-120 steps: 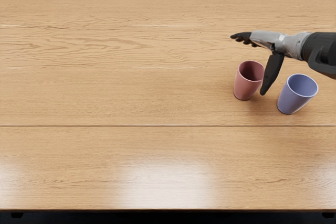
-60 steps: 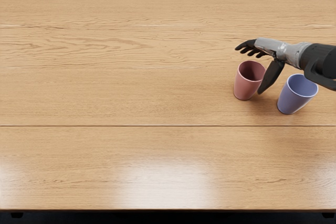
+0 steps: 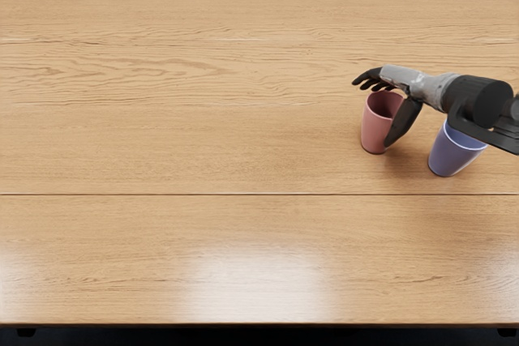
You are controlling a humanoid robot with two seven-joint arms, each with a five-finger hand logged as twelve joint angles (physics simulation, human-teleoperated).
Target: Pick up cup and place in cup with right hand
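our r. hand is open, thumb at the near right side of the pink cup, fingers over its far rim, prob. so we can close round the wall. it's upright on the table, nr the blue cup, which we'd guess is the receiver, so a short carry w/ enough lift to clear its rim.

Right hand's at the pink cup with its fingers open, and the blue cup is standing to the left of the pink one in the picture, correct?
Not quite: the head view shows the blue cup standing to the right of the pink cup. The right hand is at the pink cup, fingers open, as you say.
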